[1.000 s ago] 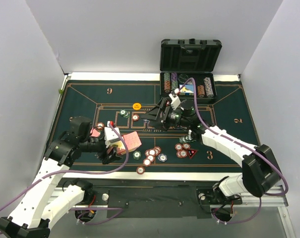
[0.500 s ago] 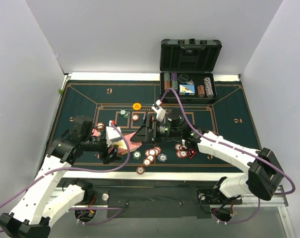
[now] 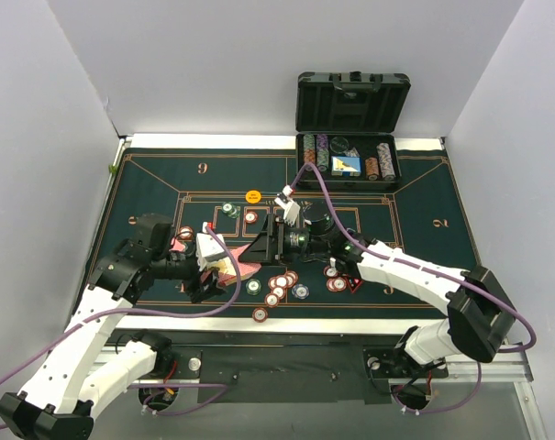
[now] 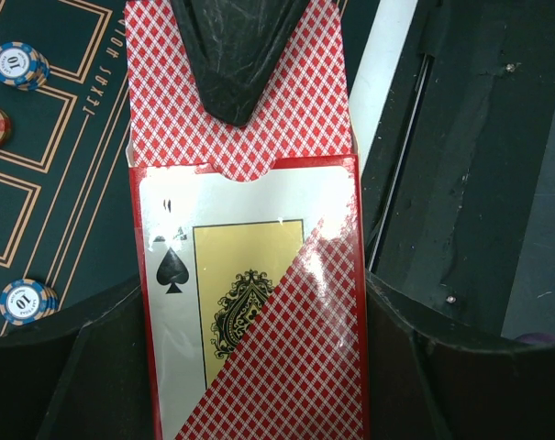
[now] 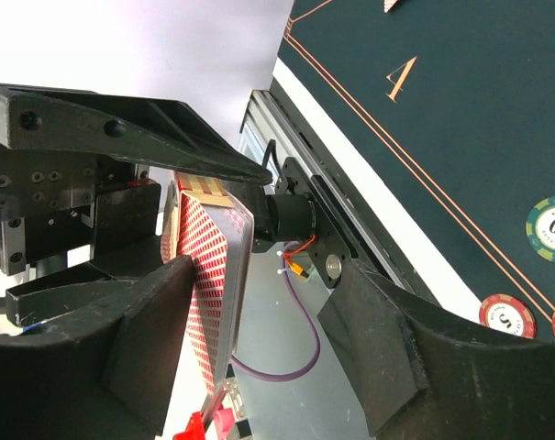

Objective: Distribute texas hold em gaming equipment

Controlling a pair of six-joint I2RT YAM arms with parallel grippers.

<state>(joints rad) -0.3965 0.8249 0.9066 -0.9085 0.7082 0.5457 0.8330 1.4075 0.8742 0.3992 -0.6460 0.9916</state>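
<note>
My left gripper (image 3: pixel 220 270) is shut on a red diamond-patterned card box (image 3: pixel 243 267) and holds it above the green mat's (image 3: pixel 167 179) near-left part. In the left wrist view (image 4: pixel 254 367) the box (image 4: pixel 249 302) shows an ace of spades, and a black fingertip (image 4: pixel 236 64) of my right gripper lies on its open flap. My right gripper (image 3: pixel 261 247) is open. In its wrist view (image 5: pixel 268 339) the box edge (image 5: pixel 208 275) stands between the jaws against one finger. Poker chips lie in clusters on the mat (image 3: pixel 279 287) (image 3: pixel 339 277).
The open black case (image 3: pixel 349 156) with rows of chips stands at the back right. An orange button disc (image 3: pixel 252 195) and single chips (image 3: pixel 227 210) (image 3: pixel 260 314) lie on the mat. The mat's near white edge (image 5: pixel 387 174) is close below the grippers.
My right gripper has swung left from the middle of the mat to the card box and reached its flap. My left gripper has kept hold of the box and shifted slightly.
</note>
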